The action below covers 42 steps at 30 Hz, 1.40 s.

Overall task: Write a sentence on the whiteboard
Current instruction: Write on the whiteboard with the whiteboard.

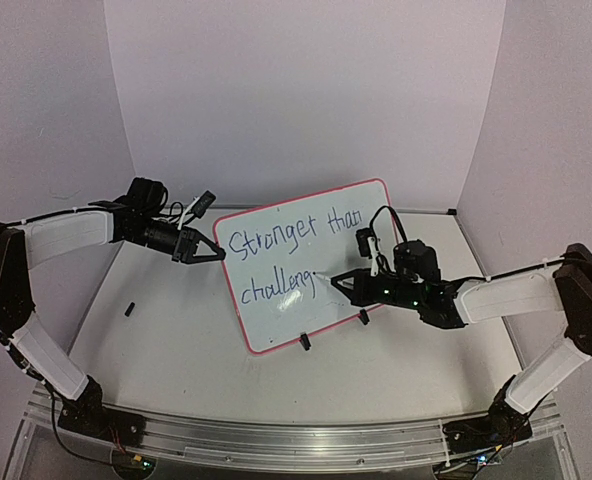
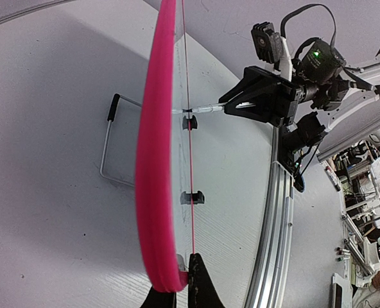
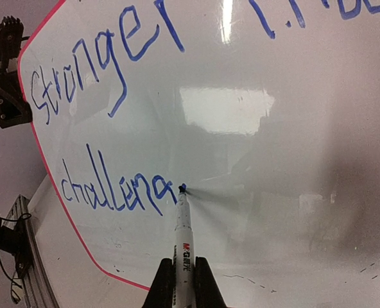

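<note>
While the whiteboard (image 1: 281, 322) stands tilted at mid-table on its two black clip feet (image 1: 304, 342), its left edge is pinched between the fingers of the left gripper (image 1: 212, 256). From that wrist the pink rim (image 2: 153, 160) is seen edge-on, clamped at the bottom of the view. Over on the right, a marker (image 3: 182, 237) is held by the right gripper (image 1: 340, 284), jaws closed tight on its barrel. Its tip is planted on the board just after the last letter written. The sentence (image 3: 113, 192) is read in blue as "Stronger than" above and "challeng" below. Plenty of bare white is left to the right of the tip, all the way to the right rim. Open table (image 1: 166, 350) is seen left of the board, broken only by a small dark item (image 1: 130, 308). The board's far right corner is set well in front of the back wall (image 1: 306, 100).
</note>
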Available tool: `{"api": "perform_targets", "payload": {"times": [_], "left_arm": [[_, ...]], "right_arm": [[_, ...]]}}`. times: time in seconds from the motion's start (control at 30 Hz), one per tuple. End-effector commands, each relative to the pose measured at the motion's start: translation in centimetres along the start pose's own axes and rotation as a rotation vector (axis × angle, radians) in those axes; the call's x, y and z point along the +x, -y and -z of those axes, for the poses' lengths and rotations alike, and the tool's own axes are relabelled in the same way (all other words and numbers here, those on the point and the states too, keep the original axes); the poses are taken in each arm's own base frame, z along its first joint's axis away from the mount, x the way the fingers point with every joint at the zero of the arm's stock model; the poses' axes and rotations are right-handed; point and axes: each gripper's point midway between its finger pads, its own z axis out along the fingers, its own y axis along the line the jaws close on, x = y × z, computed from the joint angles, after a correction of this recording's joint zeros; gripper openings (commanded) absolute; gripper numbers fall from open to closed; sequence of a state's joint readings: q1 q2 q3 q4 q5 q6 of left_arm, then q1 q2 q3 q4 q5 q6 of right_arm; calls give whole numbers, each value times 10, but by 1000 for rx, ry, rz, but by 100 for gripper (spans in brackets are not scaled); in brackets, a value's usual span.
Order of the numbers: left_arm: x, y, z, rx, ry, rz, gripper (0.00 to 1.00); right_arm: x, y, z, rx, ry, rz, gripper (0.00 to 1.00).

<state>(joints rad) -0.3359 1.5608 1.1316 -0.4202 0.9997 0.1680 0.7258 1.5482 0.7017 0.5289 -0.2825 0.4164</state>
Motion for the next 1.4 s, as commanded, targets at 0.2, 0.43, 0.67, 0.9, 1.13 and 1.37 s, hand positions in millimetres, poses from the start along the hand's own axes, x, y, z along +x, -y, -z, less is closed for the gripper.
{"api": "perform_targets", "payload": {"times": [0.2,0.43,0.67,0.9,1.13,1.37], "left_arm": [[0,-1,-12,-13,-27,-79,0],[0,-1,-12,-12,-27,-79,0],[1,-1,-12,-13,-29,-77,0],[1,-1,-12,-13,-28,-78,0],[0,-1,-12,-12,-28,-79,0],[1,-2,-13,-12,-30,-75,0]], "right_arm": [[-21,12,12,81,92,-1,0],[-27,7,10,66,100,19,0],[-31,-1,-1,29,87,40,0],[-21,-2,-6,5,50,32,0],[-7,1,1,3,26,2,0],[5,7,10,21,12,-21,0]]}}
